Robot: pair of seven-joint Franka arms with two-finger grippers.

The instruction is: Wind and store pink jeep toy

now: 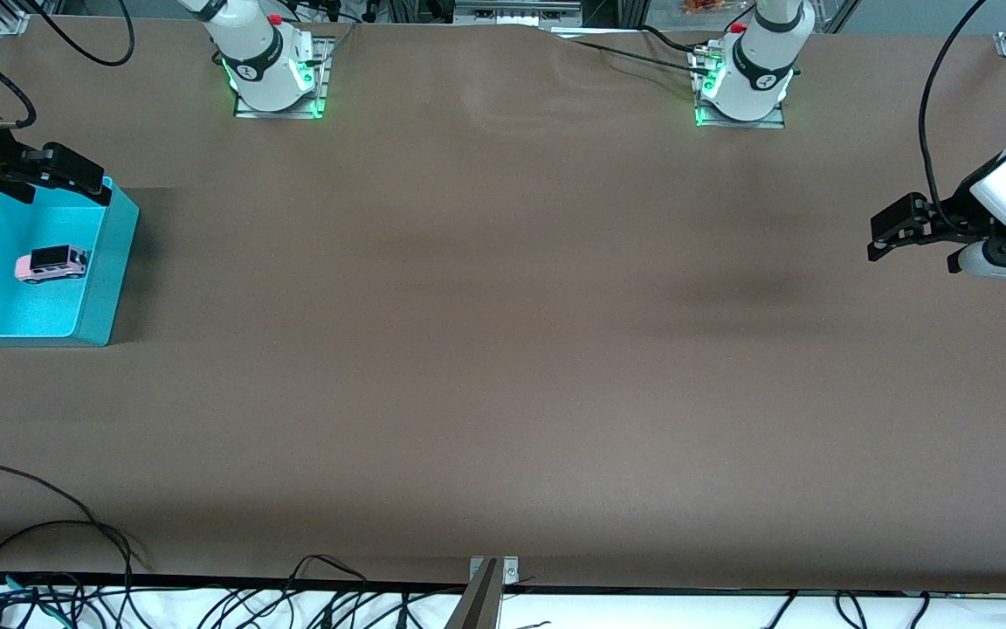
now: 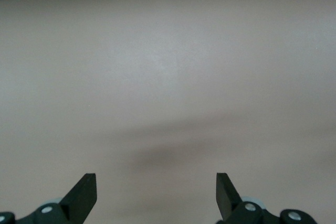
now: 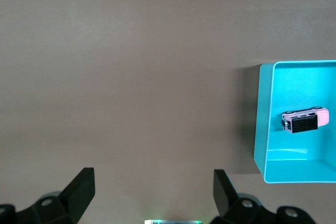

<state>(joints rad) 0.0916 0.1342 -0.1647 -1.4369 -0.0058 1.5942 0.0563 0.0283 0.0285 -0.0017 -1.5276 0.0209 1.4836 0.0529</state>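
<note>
A: Quick pass. Where's the pink jeep toy (image 1: 51, 263) sitting?

B: It's lying inside the turquoise bin (image 1: 110, 262), on the bin floor, upright on its wheels, black roof showing. The bin is sitting at the right arm's end of the brown table (image 1: 503, 349). The right wrist view is showing the same thing: jeep (image 3: 305, 119) in the bin (image 3: 262, 124), nothing touching it.

A: Right gripper?

B: The right gripper (image 1: 75, 179) is hanging over the bin's edge farthest from the front camera, above the jeep and not in contact with it. Its two fingers (image 3: 79, 192) are standing wide apart in its wrist view, holding nothing.

A: Left one?

B: The left gripper (image 1: 892, 229) is hovering over bare table at the left arm's end, well apart from the bin. Its fingers (image 2: 84, 195) are spread wide too, with only tabletop and a soft shadow showing between them. It's gripping nothing; that arm is waiting.

A: Anything else in frame?

B: Black cables (image 1: 49, 542) are trailing along the table edge nearest the front camera.
</note>
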